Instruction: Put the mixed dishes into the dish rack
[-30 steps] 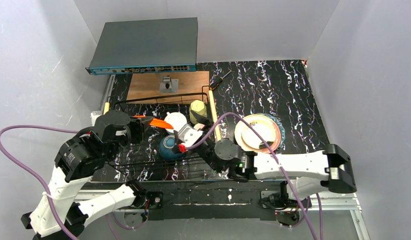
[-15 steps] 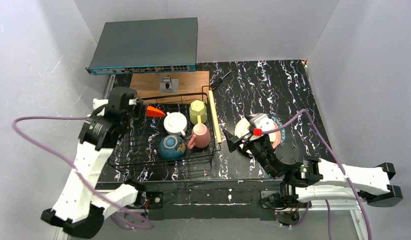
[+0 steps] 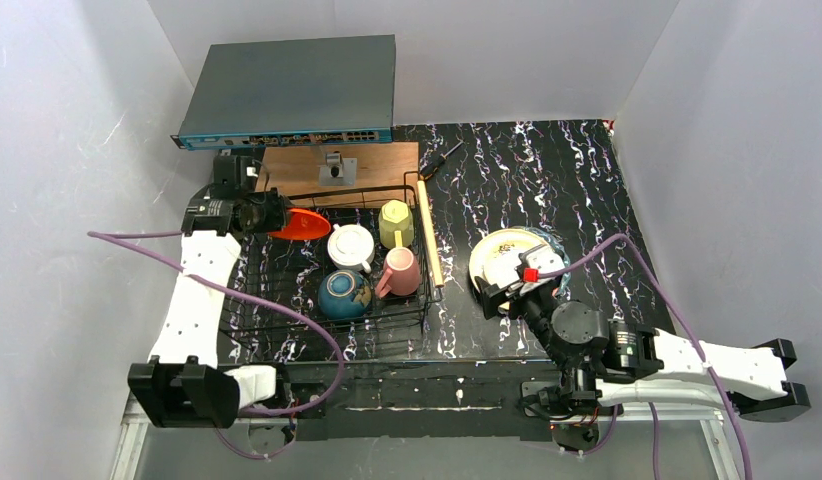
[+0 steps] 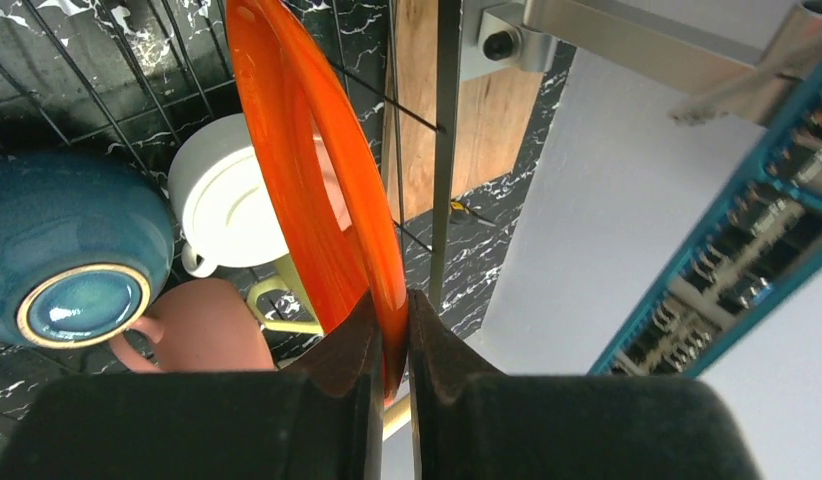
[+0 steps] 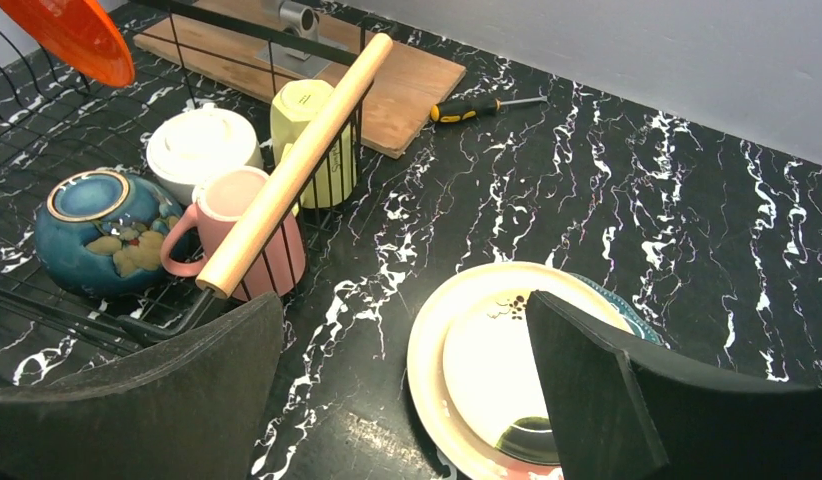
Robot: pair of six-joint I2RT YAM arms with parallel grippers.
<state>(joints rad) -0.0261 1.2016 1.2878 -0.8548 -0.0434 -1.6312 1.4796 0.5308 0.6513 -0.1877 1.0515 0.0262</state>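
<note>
Orange plate (image 3: 299,222), top view: it is gripped by the left gripper (image 3: 270,215) over the far-left corner of the dish rack (image 3: 277,305). Whether it touches the wires cannot be told. White cup (image 3: 350,245), yellow-green mug (image 3: 394,223), pink mug (image 3: 399,272) and blue-teal bowl (image 3: 343,294) are lodged in the rack's right half. Cream plate (image 3: 512,258), stacked on the teal plate (image 3: 559,246), is left on the table to the right of the rack. The right gripper (image 3: 505,290) is the nearer one, poised at the stack's near-left rim.

Left wrist view: the orange plate (image 4: 307,200) is pinched at its rim between the narrowly set jaws of the left gripper (image 4: 392,335). It is held on edge, its face running straight away from the fingers beside a rack wire.

Right wrist view: the right gripper (image 5: 402,310) is spread wide, and nothing is held or touched. The cream plate (image 5: 497,370) lies flat just ahead, mostly toward the right-hand finger. No long axis is offered by a round plate, so a pinch across the rim is judged necessary.
</note>
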